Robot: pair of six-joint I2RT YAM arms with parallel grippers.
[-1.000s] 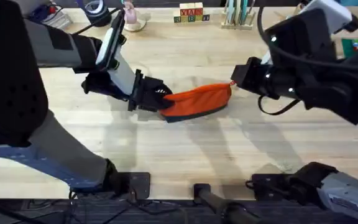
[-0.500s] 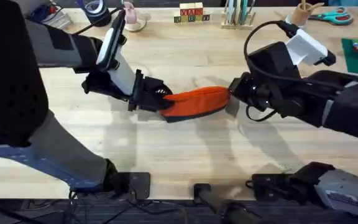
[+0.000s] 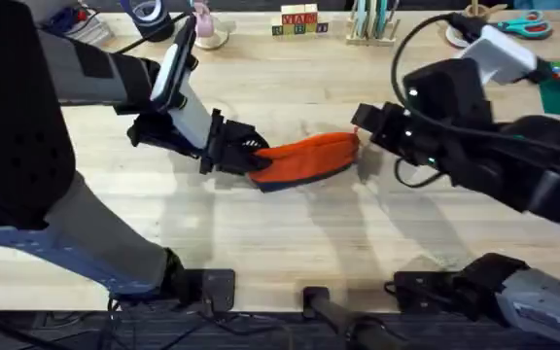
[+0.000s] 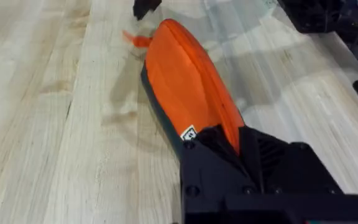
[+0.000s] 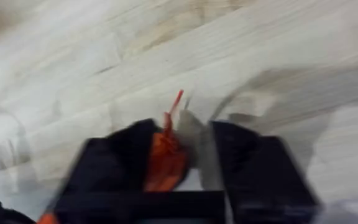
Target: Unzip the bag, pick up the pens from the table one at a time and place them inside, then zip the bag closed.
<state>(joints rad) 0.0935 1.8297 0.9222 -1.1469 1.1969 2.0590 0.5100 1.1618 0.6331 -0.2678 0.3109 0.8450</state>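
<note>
With the left gripper [image 3: 244, 156] clamped on one end of the bag [image 3: 306, 158] at mid-table, the right gripper [image 3: 360, 131] sits at the far end – its fingers opening around the pull tab [image 5: 168, 122] – so let the tab go.

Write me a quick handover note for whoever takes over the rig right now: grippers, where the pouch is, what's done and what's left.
Left gripper: shut on the near end of the orange fabric pouch with the dark navy base, holding it just above the light wooden plank table.
Right gripper: at the pouch's far end, around the orange pull tab; it is opening to let go of the tab.
Pouch: held on its side above mid-table, bulging, its top seam looking closed in the left wrist view.
Pens: none lying on the table, so probably already inside.
Left to do: confirm the zip is fully shut, then release the left gripper.
</note>
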